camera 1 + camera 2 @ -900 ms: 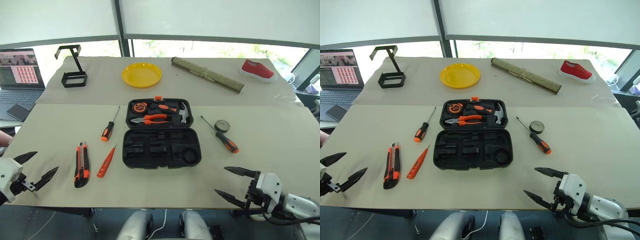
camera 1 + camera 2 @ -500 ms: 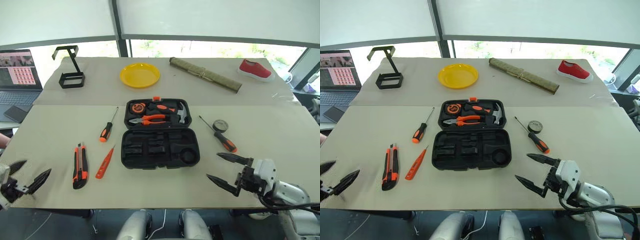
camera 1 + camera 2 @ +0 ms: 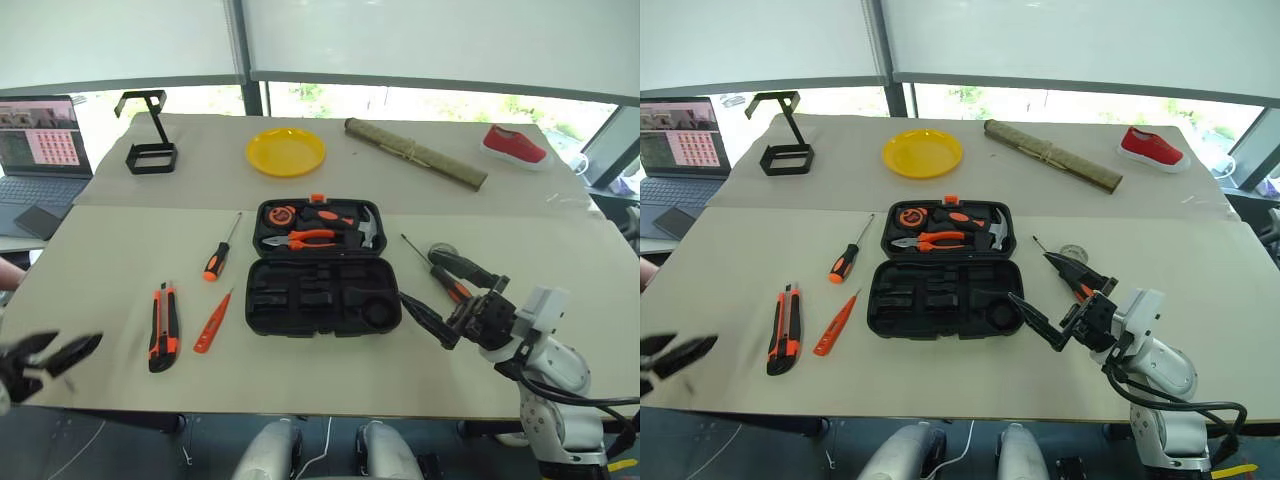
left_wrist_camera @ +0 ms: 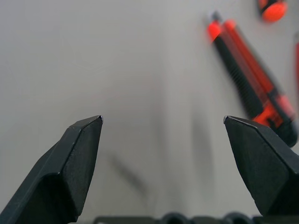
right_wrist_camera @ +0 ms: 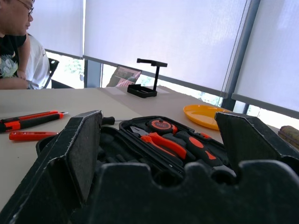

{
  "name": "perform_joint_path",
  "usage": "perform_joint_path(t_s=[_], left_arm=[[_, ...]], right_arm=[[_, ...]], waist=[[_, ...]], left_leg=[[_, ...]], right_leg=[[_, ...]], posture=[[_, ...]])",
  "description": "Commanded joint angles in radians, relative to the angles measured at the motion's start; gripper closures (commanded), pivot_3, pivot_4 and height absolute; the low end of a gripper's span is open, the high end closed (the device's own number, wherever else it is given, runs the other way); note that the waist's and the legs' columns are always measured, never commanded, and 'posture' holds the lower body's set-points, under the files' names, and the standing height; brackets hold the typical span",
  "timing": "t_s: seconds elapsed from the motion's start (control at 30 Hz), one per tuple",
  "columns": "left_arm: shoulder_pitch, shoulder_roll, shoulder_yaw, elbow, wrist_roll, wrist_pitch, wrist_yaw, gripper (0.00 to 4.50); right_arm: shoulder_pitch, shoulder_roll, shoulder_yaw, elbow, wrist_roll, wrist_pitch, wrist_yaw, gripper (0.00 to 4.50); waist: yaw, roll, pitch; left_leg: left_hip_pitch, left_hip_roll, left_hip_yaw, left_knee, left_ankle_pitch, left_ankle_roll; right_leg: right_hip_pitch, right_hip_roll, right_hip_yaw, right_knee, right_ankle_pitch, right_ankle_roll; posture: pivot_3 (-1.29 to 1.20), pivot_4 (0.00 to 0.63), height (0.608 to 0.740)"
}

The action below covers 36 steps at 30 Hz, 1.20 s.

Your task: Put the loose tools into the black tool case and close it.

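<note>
Your right pincer [image 3: 450, 299] has swung in beside the black tool case [image 3: 322, 295], wide open and empty. Your left pincer [image 3: 48, 357] is wide too, so the screwdriver [image 3: 447, 281] left of the case comes next.

Matt black plastic formed the tool case [image 3: 322, 297] (its moulded slots dull), which sat on a table [image 3: 110, 270] covered in smooth, matt beige paper; the yellow plate [image 3: 285, 151] looked glossy.
</note>
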Motion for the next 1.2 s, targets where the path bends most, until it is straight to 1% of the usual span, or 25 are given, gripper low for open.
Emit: perform_joint_path(t_s=[0.03, 0.07, 0.17, 0.2, 0.27, 0.33, 0.4, 0.6, 0.67, 0.7, 0.8, 0.83, 0.9, 0.93, 0.97, 1.03, 1.13, 1.2], left_arm=[[-0.231, 0.040, -0.202, 0.024, 0.017, 0.109, 0.114, 0.03], [-0.309, 0.037, -0.262, 0.046, 0.028, 0.131, 0.142, 0.03], [-0.532, -0.005, -0.438, 0.121, 0.084, 0.168, 0.198, 0.03], [-0.601, -0.029, -0.489, 0.157, 0.110, 0.168, 0.213, 0.03], [-0.712, -0.075, -0.588, 0.231, 0.166, 0.139, 0.213, 0.03], [-0.785, -0.114, -0.650, 0.305, 0.219, 0.104, 0.210, 0.03], [-0.826, -0.144, -0.697, 0.365, 0.265, 0.063, 0.195, 0.03], [-0.920, -0.229, -0.765, 0.537, 0.364, -0.031, 0.164, 0.03], [-0.944, -0.248, -0.777, 0.580, 0.390, -0.060, 0.149, 0.57], [-0.952, -0.257, -0.778, 0.595, 0.395, -0.069, 0.142, 0.70], [-0.957, -0.261, -0.785, 0.613, 0.418, -0.093, 0.106, 1.89], [-0.955, -0.256, -0.779, 0.616, 0.420, -0.096, 0.093, 2.22], [-0.952, -0.237, -0.759, 0.626, 0.422, -0.123, 0.051, 2.96], [-0.954, -0.222, -0.749, 0.634, 0.417, -0.125, 0.020, 3.44], [-0.960, -0.206, -0.740, 0.640, 0.407, -0.106, -0.008, 3.68], [-0.972, -0.163, -0.731, 0.643, 0.399, -0.137, -0.095, 3.71], [-0.999, -0.124, -0.726, 0.654, 0.419, -0.223, -0.169, 3.71], [-0.997, -0.092, -0.741, 0.615, 0.435, -0.369, -0.290, 3.71]], right_arm=[[0.001, 0.008, 0.013, -0.033, -0.011, -0.016, -0.014, 0.04], [-0.002, 0.011, 0.020, -0.033, -0.017, -0.016, -0.019, 0.04], [-0.019, 0.019, 0.037, -0.028, -0.034, -0.017, -0.034, 0.04], [-0.024, 0.021, 0.043, -0.028, -0.039, -0.016, -0.039, 0.04], [-0.029, 0.021, 0.048, -0.026, -0.046, -0.016, -0.045, 0.04], [-0.027, 0.022, 0.044, -0.027, -0.055, -0.015, -0.059, 0.04], [-0.013, 0.029, 0.042, -0.034, -0.063, -0.017, -0.076, 0.04], [0.005, 0.035, 0.050, -0.039, -0.080, -0.030, -0.088, 0.04], [0.005, 0.036, 0.051, -0.041, -0.080, -0.030, -0.088, 0.00], [0.006, 0.035, 0.052, -0.042, -0.080, -0.031, -0.086, 0.00], [0.015, 0.028, 0.049, -0.050, -0.071, -0.029, -0.082, 0.00], [0.020, 0.026, 0.047, -0.054, -0.069, -0.027, -0.082, 0.00], [0.030, 0.023, 0.045, -0.061, -0.067, -0.023, -0.080, 0.00], [0.032, 0.021, 0.045, -0.064, -0.066, -0.021, -0.080, 0.00], [0.032, 0.018, 0.043, -0.066, -0.063, -0.018, -0.079, 0.00], [0.025, 0.010, 0.037, -0.071, -0.052, -0.009, -0.078, 0.00], [0.024, -0.005, 0.026, -0.079, -0.035, 0.002, -0.077, 0.00], [0.038, -0.020, 0.019, -0.093, -0.026, 0.013, -0.080, 0.00]], waist=[[-0.011, 0.004, 0.001], [-0.015, 0.006, 0.001], [-0.030, 0.005, 0.001], [-0.038, 0.004, 0.002], [-0.036, 0.004, 0.002], [-0.038, 0.004, 0.002], [-0.039, 0.004, 0.002], [-0.034, 0.004, 0.002], [-0.032, 0.004, 0.002], [-0.032, 0.004, 0.002], [-0.031, 0.004, 0.002], [-0.031, 0.004, 0.002], [-0.032, 0.004, 0.002], [-0.032, 0.004, 0.002], [-0.032, 0.003, 0.002], [-0.037, 0.003, 0.002], [-0.037, 0.003, 0.002], [-0.035, 0.003, 0.002]], left_leg=[[0.001, 0.000, 0.002, 0.000, 0.000, 0.000], [0.001, 0.000, 0.003, 0.000, 0.000, 0.000], [0.001, 0.000, 0.004, -0.001, 0.002, 0.003], [0.001, 0.000, 0.004, -0.001, 0.002, 0.004], [0.002, 0.000, 0.004, -0.001, 0.002, 0.002], [0.002, 0.000, 0.004, -0.001, 0.002, 0.001], [0.002, 0.000, 0.004, -0.001, 0.002, 0.002], [0.001, 0.000, 0.004, 0.000, 0.002, 0.002], [0.001, 0.000, 0.004, 0.000, 0.002, 0.002], [0.001, 0.000, 0.004, 0.000, 0.002, 0.002], [0.001, 0.000, 0.004, 0.000, 0.002, 0.002], [0.001, 0.000, 0.004, 0.000, 0.002, 0.002], [0.001, 0.000, 0.004, 0.000, 0.002, 0.002], [0.001, 0.000, 0.004, 0.000, 0.002, 0.002], [0.001, 0.000, 0.004, 0.000, 0.002, 0.002], [0.001, 0.000, 0.004, 0.000, 0.002, 0.002], [0.000, 0.000, 0.004, 0.000, 0.002, 0.002], [0.000, 0.000, 0.004, 0.000, 0.002, 0.002]], right_leg=[[0.000, 0.000, 0.002, 0.000, 0.000, 0.000], [0.000, 0.000, 0.003, 0.001, 0.000, 0.000], [-0.001, 0.004, 0.006, 0.004, 0.002, -0.002], [-0.003, 0.004, 0.007, 0.008, 0.002, -0.002], [-0.004, 0.005, 0.008, 0.012, 0.001, -0.003], [-0.005, 0.006, 0.008, 0.011, 0.001, -0.003], [-0.005, 0.006, 0.009, 0.011, 0.001, -0.003], [-0.005, 0.006, 0.009, 0.010, 0.001, -0.003], [-0.005, 0.005, 0.009, 0.010, 0.001, -0.003], [-0.005, 0.005, 0.009, 0.010, 0.001, -0.003], [-0.005, 0.005, 0.009, 0.011, 0.001, -0.003], [-0.005, 0.005, 0.009, 0.011, 0.001, -0.003], [-0.005, 0.005, 0.009, 0.011, 0.001, -0.003], [-0.005, 0.005, 0.009, 0.011, 0.001, -0.003], [-0.005, 0.005, 0.009, 0.011, 0.001, -0.003], [-0.006, 0.005, 0.009, 0.011, 0.001, -0.003], [-0.006, 0.006, 0.009, 0.011, 0.001, -0.003], [-0.005, 0.006, 0.009, 0.010, 0.001, -0.003]], posture=[[0.00, 0.150, 0.740], [0.00, 0.150, 0.740], [0.00, 0.150, 0.740], [0.00, 0.150, 0.740], [0.00, 0.150, 0.740], [0.00, 0.150, 0.740], [0.00, 0.150, 0.740], [0.00, 0.150, 0.740], [0.00, 0.150, 0.740], [0.00, 0.150, 0.740], [0.00, 0.150, 0.740], [0.00, 0.150, 0.740], [0.00, 0.150, 0.740], [0.00, 0.150, 0.740], [0.00, 0.150, 0.740], [0.00, 0.150, 0.740], [0.00, 0.150, 0.740], [0.00, 0.150, 0.740]])
